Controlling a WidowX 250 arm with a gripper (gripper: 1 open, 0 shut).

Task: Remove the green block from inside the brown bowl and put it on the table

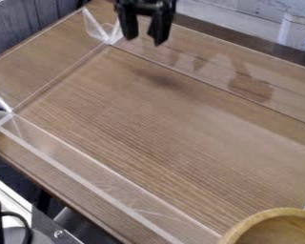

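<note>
Claw: the black claw (145, 38) is up at 12 o'clock, high in the picture. Its two fingers point down and stand wide apart. It is let go, with nothing between the fingers.
Bowl: the big round brown bowl (248, 226) sits near 5 o'clock, in the corner. I can see only a piece of it. It is light wood with a thick, smooth edge.
Green block: I can't tell where it is, because much of the bowl is cut off by the picture's edge.
Claw and bowl: they are well apart.
Table: the flat brown table (155, 143) fills the middle. It has thin wood lines on it.
Dark patches: a few darker brown patches (252, 86) are on the wood, near 2 o'clock.
Clear wall: a low see-through wall (85, 174) goes slanting from 9 o'clock down to 6 o'clock.
Bumpy gray thing: a gray thing with lines (22, 21) is between 10 and 11 o'clock.
White thing: a white thing with blue bits (295, 30) is between 1 and 2 o'clock.
Black cord: a bendy black cord (18, 216) is between 7 and 8 o'clock.
</note>
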